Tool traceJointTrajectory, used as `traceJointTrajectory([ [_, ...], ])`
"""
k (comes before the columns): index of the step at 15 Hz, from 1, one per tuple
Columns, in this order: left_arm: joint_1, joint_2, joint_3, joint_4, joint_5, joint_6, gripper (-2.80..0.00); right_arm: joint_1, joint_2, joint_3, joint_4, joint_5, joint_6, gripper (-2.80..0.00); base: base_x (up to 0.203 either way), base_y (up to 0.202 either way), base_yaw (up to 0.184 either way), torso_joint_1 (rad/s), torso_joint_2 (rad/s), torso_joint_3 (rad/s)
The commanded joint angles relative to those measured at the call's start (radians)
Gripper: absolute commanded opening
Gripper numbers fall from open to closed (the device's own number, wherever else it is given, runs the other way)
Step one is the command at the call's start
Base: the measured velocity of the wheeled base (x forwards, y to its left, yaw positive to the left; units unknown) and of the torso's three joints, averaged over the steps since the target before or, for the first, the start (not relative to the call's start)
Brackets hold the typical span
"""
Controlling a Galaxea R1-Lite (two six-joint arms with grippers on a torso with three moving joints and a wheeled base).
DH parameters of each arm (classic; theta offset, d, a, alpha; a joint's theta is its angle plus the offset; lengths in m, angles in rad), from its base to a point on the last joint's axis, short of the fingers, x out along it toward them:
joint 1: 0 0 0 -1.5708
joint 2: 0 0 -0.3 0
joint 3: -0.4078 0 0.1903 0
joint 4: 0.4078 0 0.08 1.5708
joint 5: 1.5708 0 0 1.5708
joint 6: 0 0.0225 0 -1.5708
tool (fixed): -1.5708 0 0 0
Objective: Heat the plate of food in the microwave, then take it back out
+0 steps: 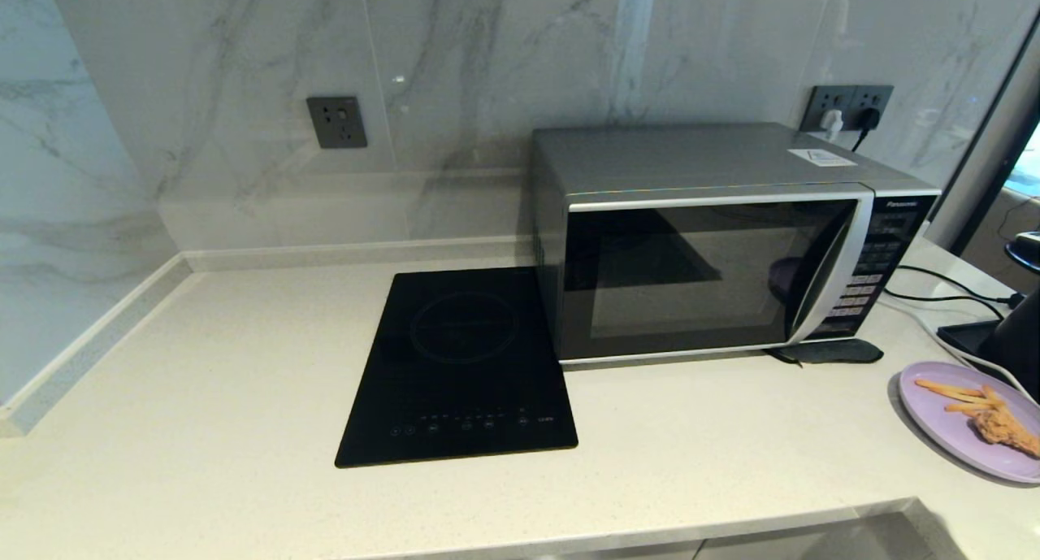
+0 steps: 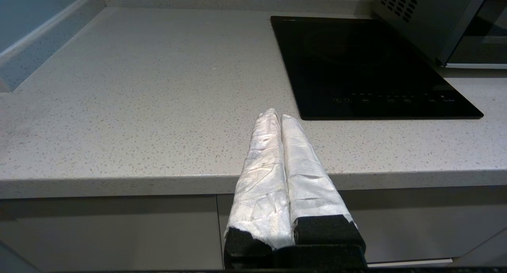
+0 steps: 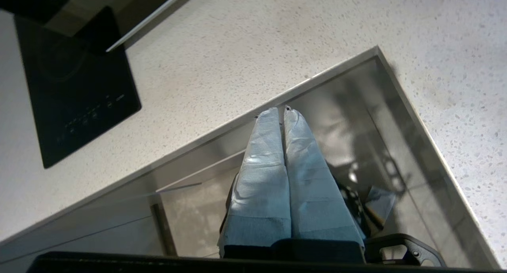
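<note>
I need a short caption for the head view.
Closed microwave beside black cooktop; plate of food waits on the counter.

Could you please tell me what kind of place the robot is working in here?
Most likely a home kitchen: a Panasonic microwave stands on a speckled stone countertop beside a flat black induction cooktop, with marble-look wall panels behind and a plate of food at the right.

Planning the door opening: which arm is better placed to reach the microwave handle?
Probably the right. The microwave handle and the plate of food lie on the robot's right; the left gripper sits shut by the cooktop.
</note>
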State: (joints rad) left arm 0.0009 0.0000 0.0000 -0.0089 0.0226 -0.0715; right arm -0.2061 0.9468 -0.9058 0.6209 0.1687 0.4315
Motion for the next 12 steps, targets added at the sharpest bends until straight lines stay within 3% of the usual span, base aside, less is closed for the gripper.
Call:
traceJointTrajectory([
  [1, 0.001, 0.002, 0.000, 0.000, 0.000, -0.001, -2.80, 0.032, -0.190, 0.018, 0.015, -0.002, -0.017, -2.80, 0.000, 0.000, 0.000, 0.000, 0.00, 0.000],
  [9, 0.001, 0.002, 0.000, 0.000, 0.000, -0.001, -2.80, 0.148, -0.649, 0.076, 0.185, 0.000, -0.172, -2.80, 0.000, 0.000, 0.000, 0.000, 0.00, 0.000],
  [12, 0.001, 0.002, 0.000, 0.000, 0.000, -0.001, -2.80, 0.174, -0.713, 0.130, 0.205, -0.055, -0.210, -2.80, 0.000, 0.000, 0.000, 0.000, 0.00, 0.000],
])
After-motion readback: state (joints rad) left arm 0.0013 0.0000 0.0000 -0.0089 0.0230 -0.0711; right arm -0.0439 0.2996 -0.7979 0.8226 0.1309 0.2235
